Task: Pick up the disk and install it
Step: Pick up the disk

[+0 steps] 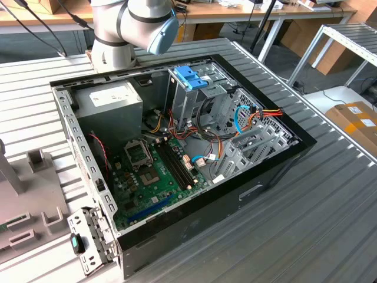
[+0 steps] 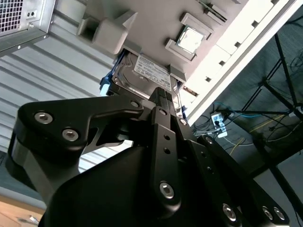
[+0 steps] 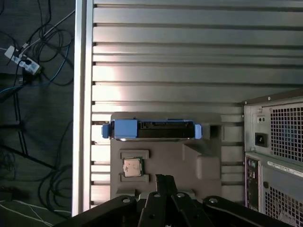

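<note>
Lab: workbenches (image 1: 235, 13), opened computer case (image 1: 247, 191)

The disk (image 2: 135, 78) is grey metal with a white label and light-blue edging, the holder (image 3: 165, 156) plain grey, the table (image 3: 189, 56) silver with parallel ribs, the computer case (image 1: 259, 177) black, its motherboard (image 1: 159, 177) green, its latch (image 1: 191, 76) bright blue.

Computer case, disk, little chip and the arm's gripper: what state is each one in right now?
Computer case: lying on its side, panel off, insides exposed.
Disk: not yet picked up, standing on edge in a slot of the grey fixture.
Chip: lying flat in a pocket of the same fixture.
Gripper: over the fixture, apart from the disk.
</note>
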`<control>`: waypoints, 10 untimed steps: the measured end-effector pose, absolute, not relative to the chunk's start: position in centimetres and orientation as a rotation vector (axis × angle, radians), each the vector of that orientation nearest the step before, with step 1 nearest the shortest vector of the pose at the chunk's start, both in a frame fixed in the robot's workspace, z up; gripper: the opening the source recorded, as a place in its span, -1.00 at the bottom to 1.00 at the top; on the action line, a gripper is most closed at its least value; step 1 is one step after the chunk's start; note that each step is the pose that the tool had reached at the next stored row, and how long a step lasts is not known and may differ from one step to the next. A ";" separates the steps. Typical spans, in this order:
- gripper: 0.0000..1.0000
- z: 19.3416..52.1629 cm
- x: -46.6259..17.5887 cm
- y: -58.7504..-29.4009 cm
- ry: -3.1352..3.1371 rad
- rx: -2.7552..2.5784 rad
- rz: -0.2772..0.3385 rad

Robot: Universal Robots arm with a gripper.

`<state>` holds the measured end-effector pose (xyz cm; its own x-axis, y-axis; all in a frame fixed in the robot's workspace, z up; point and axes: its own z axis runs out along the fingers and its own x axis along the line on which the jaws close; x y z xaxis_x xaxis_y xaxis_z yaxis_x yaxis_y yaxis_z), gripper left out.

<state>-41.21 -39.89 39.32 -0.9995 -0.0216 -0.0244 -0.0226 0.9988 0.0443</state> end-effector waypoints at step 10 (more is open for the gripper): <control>-0.80 39.3 -41.2 -39.9 3.111 -0.234 0.072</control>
<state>-41.21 -39.89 39.32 -0.9885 -0.1489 -0.0244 -0.1499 0.9877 0.0442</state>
